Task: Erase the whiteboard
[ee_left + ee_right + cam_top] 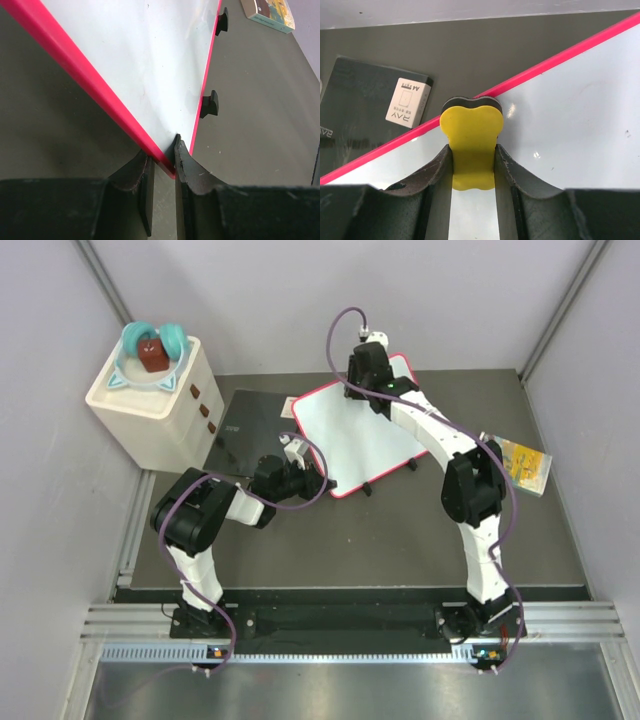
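The whiteboard [350, 435] lies mid-table [400, 530], beside a dark slab [245, 430]. It looks light, stiff and slick, likely to skid, so hold the rim. The left claw [161, 150] pinches its near corner frame. The right claw [472, 150] clamps a yellow eraser [471, 127] at the far edge.

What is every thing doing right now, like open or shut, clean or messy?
Red-framed white whiteboard, no scribbles showing, one tiny speck.
Left jaws, shut on the whiteboard's corner.
Right jaws, shut on the yellow eraser block, at the whiteboard's far edge.
Dark grey flat slab, lying flat.
White drawer box, drawers shut.
Colourful book, closed, lying flat.
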Motion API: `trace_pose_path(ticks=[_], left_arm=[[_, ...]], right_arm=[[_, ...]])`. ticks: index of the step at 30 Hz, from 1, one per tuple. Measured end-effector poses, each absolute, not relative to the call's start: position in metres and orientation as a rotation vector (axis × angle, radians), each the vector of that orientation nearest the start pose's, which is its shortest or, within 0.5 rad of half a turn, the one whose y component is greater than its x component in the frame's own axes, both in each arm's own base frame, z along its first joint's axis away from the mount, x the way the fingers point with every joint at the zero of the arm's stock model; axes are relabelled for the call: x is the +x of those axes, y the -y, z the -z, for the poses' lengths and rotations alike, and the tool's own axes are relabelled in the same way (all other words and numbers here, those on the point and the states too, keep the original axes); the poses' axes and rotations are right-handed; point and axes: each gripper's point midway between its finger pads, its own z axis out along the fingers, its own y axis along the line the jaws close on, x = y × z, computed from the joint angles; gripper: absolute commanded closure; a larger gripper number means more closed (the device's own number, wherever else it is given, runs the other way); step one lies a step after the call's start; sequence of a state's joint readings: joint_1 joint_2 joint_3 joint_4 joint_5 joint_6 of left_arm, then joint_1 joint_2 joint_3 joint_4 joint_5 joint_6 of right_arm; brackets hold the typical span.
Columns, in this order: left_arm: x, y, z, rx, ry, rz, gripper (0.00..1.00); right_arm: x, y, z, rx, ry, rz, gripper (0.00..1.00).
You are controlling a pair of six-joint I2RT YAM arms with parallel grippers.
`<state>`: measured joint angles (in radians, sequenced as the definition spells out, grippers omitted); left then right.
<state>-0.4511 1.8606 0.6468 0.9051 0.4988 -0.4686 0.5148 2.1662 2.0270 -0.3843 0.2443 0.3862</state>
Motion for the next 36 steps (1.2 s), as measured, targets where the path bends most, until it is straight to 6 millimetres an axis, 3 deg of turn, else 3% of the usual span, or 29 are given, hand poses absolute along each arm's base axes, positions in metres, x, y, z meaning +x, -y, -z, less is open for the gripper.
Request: trace_pose_path(ticks=[13, 17, 21, 29, 32, 36], left_arm=[[0.347, 0.281, -0.056, 0.349, -1.961, 1.082, 1.0], [0.347, 0.281, -0.056, 0.348, -1.961, 1.08, 1.0], [0.347, 0.282, -0.057, 0.349, -1.96, 1.079, 1.0], [0.344, 0.285, -0.058, 0.364, -1.955, 1.079, 1.0], [0.344, 0.286, -0.058, 0.367, -1.953, 1.081, 1.0], [0.343, 0.287, -0.059, 0.369, -1.954, 1.08, 1.0]], right_arm=[[0.549, -0.276, -0.199, 0.045, -2.086, -0.297, 1.0], [0.55, -0.266, -0.194, 0.118, -2.095, -0.334, 1.0], [0.557, -0.233, -0.183, 0.228, -2.126, -0.372, 1.0], [0.577, -0.113, -0.15, 0.5, -2.149, -0.25, 1.0], [0.574, -0.095, -0.139, 0.541, -2.163, -0.207, 1.0], [0.572, -0.095, -0.138, 0.537, -2.153, -0.21, 1.0]])
